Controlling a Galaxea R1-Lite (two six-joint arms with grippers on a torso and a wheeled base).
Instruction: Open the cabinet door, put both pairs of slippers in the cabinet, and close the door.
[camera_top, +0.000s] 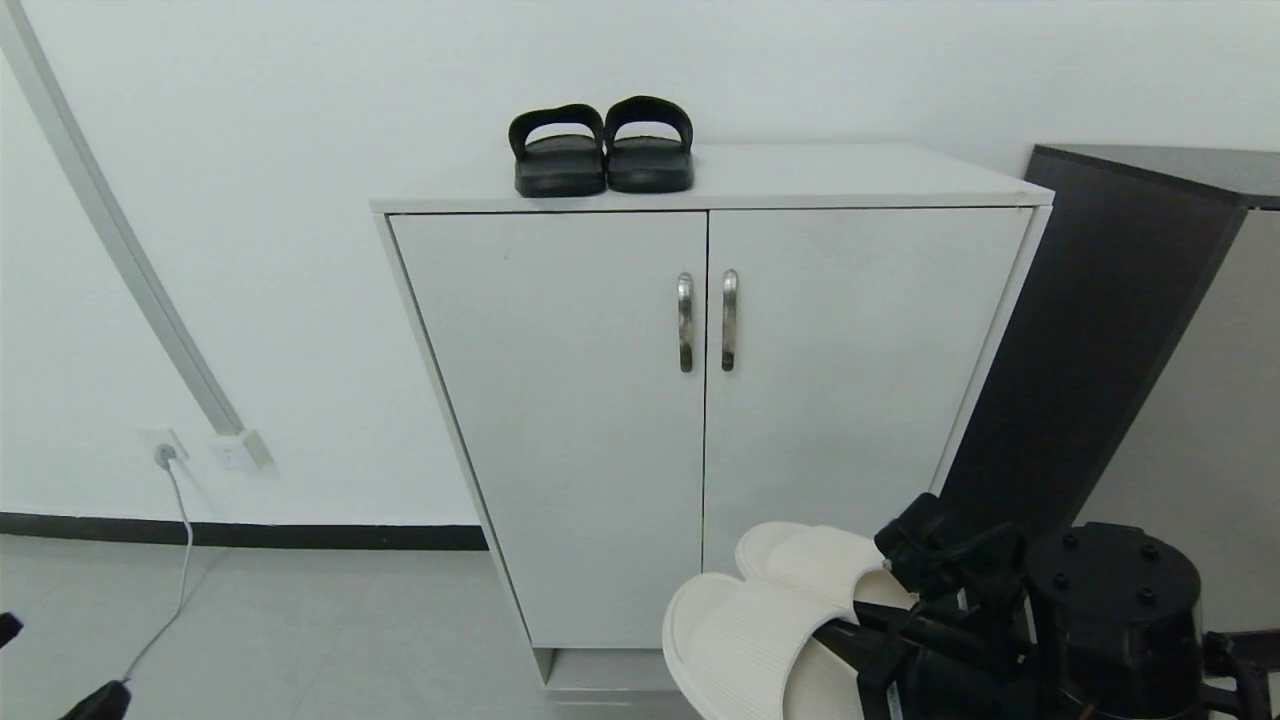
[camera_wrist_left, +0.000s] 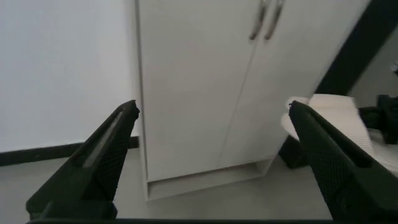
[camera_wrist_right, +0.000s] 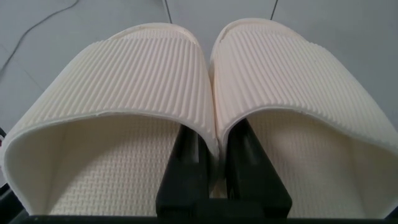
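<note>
Grey floor (camera_top: 300, 620) and a plain white wall (camera_top: 250, 200) lie behind the work; the right gripper (camera_wrist_right: 214, 171) is clenched on the pair of cream ribbed slippers (camera_wrist_right: 149, 81), its black fingers (camera_wrist_right: 186, 174) pinching the two adjoining inner sides together, and it holds them off the floor, low before the right-hand door; the left gripper (camera_wrist_left: 211, 155) hangs spread wide, grasping nothing, low and to the left of the white two-door cabinet (camera_top: 560, 420); both doors are shut, their two metal bar handles (camera_top: 685, 322) side by side at the middle seam; a pair of black slide slippers (camera_top: 603, 150) sits on the cabinet's top, just left of its middle; a dark cabinet (camera_top: 1100, 350) stands just beside it on the right; a white cable (camera_top: 180, 560) drops from a wall socket (camera_top: 163, 447) to the floor.
</note>
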